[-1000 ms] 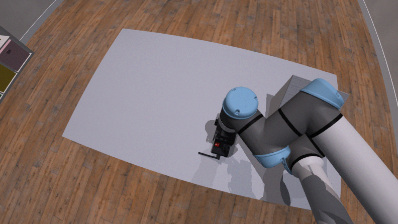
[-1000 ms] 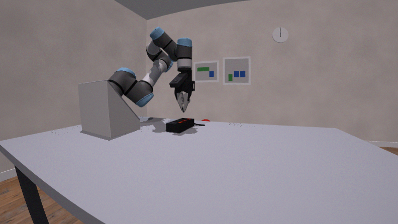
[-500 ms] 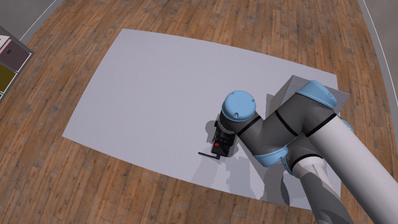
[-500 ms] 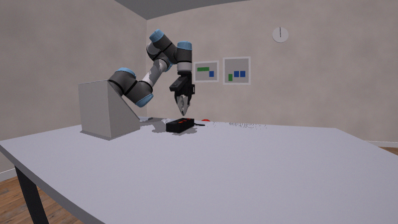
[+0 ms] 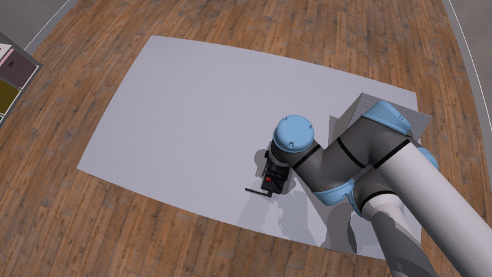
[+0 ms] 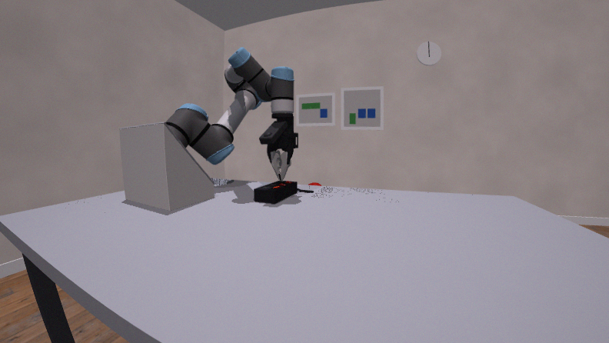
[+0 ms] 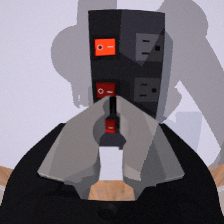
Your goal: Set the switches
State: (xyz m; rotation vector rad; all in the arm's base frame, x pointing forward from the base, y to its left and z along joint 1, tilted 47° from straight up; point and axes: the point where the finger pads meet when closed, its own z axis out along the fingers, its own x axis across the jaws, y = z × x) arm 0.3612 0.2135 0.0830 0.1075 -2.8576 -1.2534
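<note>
The black power strip [image 5: 273,180] lies right way up on the grey table, also in the side view [image 6: 275,191] and in the wrist view [image 7: 127,60]. Its short black cable [image 5: 256,192] sticks out at the end nearer the table's front edge. In the wrist view the far switch [image 7: 105,47] is bright red, the middle switch [image 7: 105,90] is darker red, and the near switch [image 7: 111,125] shows through the gap behind my fingers. My gripper [image 7: 113,97] [image 6: 280,175] is shut and empty. It points down a little above the strip, over the middle and near switches.
The arm's grey wedge-shaped base [image 6: 159,166] stands on the table beside the strip. My arm's elbow and wrist [image 5: 296,137] hide much of the strip from above. A small red thing [image 6: 314,184] lies behind the strip.
</note>
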